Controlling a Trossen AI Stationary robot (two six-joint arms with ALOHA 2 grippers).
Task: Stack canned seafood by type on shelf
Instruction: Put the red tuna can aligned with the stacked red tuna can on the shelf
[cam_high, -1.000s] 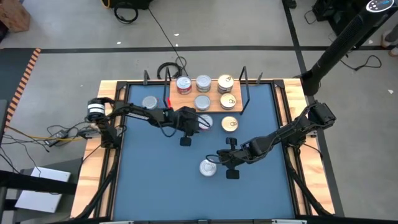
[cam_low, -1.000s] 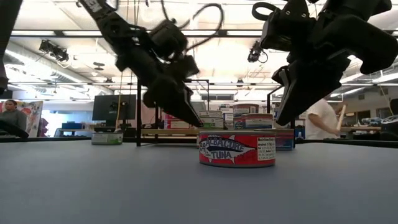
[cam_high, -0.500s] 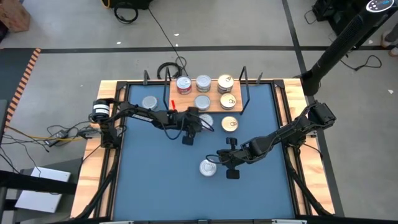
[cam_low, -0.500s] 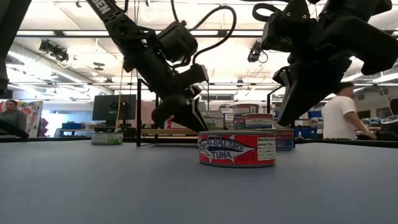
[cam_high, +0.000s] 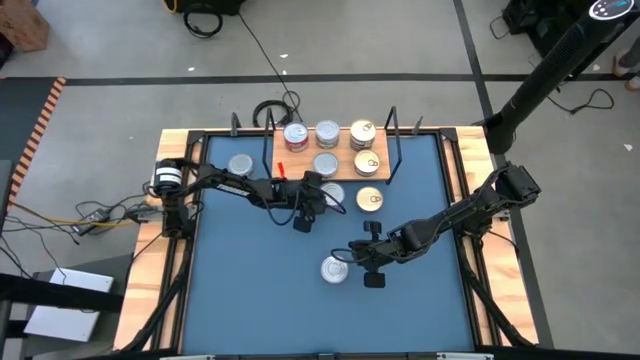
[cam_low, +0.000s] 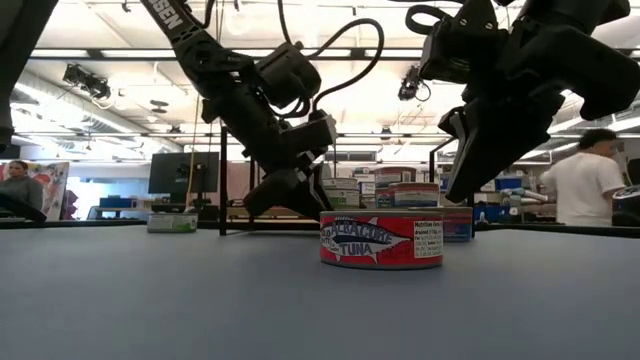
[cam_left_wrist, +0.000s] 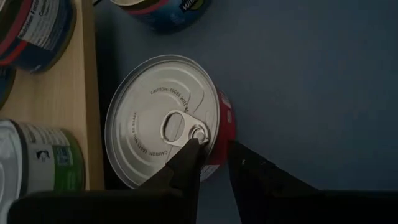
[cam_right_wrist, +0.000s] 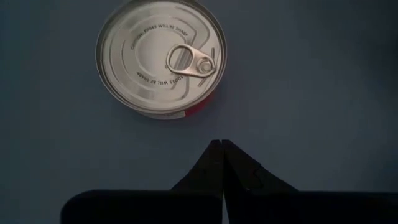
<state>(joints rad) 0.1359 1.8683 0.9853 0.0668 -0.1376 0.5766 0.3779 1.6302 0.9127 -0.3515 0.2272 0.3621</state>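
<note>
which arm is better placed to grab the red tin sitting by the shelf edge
Left. Its fingers are slightly apart right over that red tin beside the shelf; the right gripper is shut, over by another tin.

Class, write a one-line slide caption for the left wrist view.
Left gripper poised narrowly open over a red-sided, silver-topped tin lying on the blue mat beside the shelf.

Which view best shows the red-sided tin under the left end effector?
The left wrist view: the red-sided tin shows large in it, pull tab plain, one finger over its lid. The high view shows most of the tin's lid beside the left end effector; in the low view I cannot pick it out.
</note>
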